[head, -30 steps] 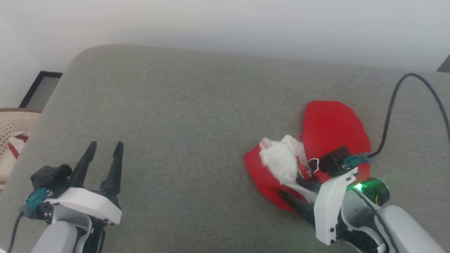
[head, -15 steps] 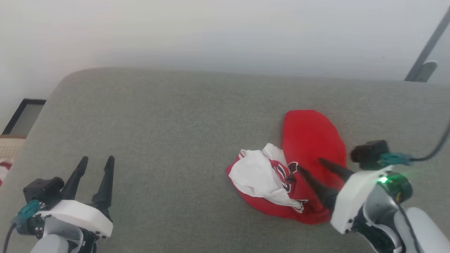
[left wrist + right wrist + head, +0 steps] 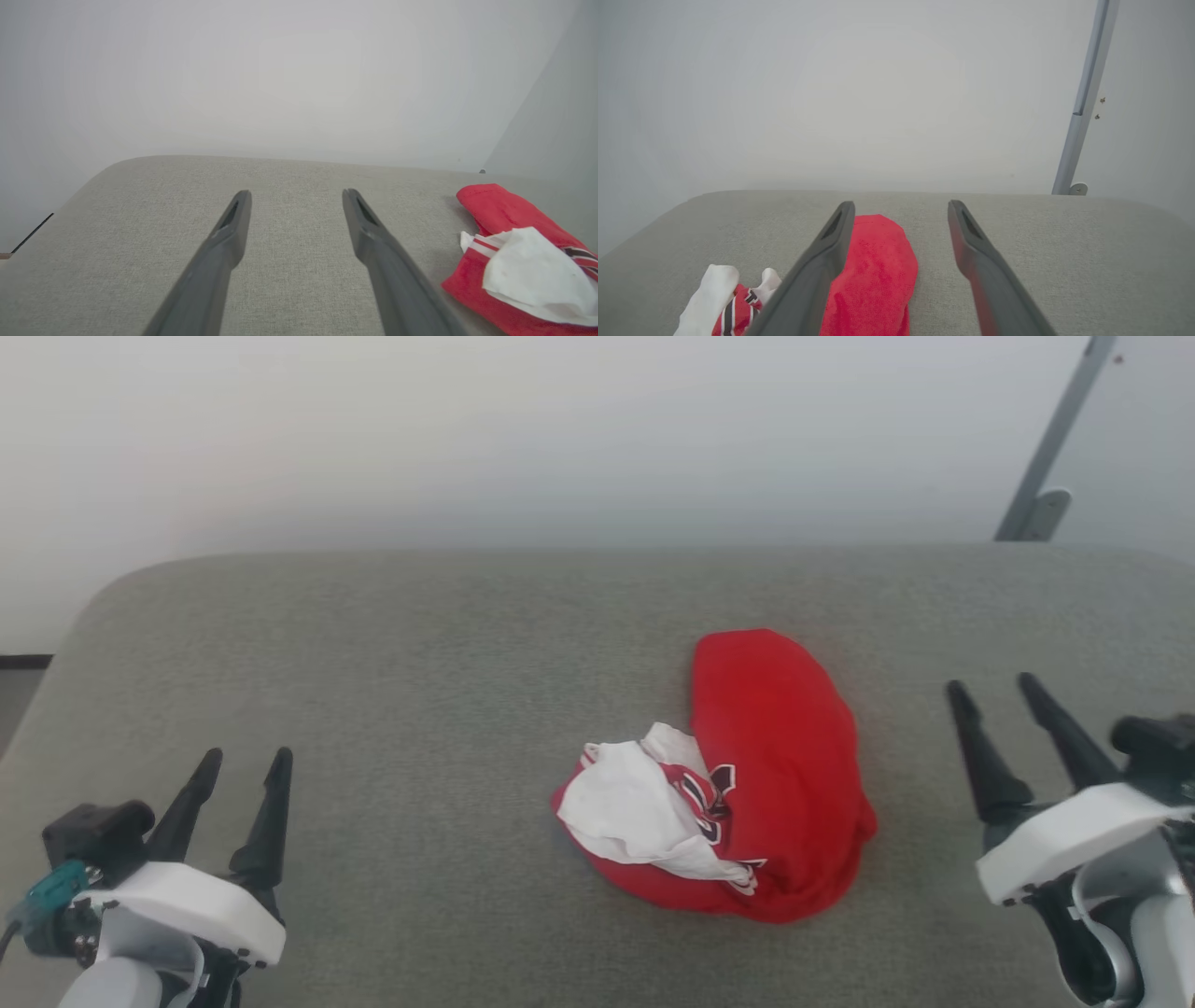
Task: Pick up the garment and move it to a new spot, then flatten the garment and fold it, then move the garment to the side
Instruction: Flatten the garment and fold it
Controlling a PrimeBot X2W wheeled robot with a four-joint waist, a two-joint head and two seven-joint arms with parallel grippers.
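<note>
Head view: garment (image 3: 775, 737) lies in a crumpled heap on the grey pad (image 3: 420, 644), right of centre. Red outside is up on the right part. White lining and some of the dark-and-white print show on the left part. Left gripper (image 3: 247, 756) is at lower left, jaws wide, holding nothing, well apart from the garment. Right gripper (image 3: 991, 686) is at the right edge, jaws wide, empty, near the garment but clear of it. Pale wall (image 3: 560, 429) is behind, with a grey pole (image 3: 1055, 429) at upper right.

Left wrist view: 2 fingers (image 3: 229, 242) spread, bare pad between them. Garment sits at the right edge, lining up.

Right wrist view: fingers spread, nothing gripped. Garment is low left, and the left finger crosses in front of it.
</note>
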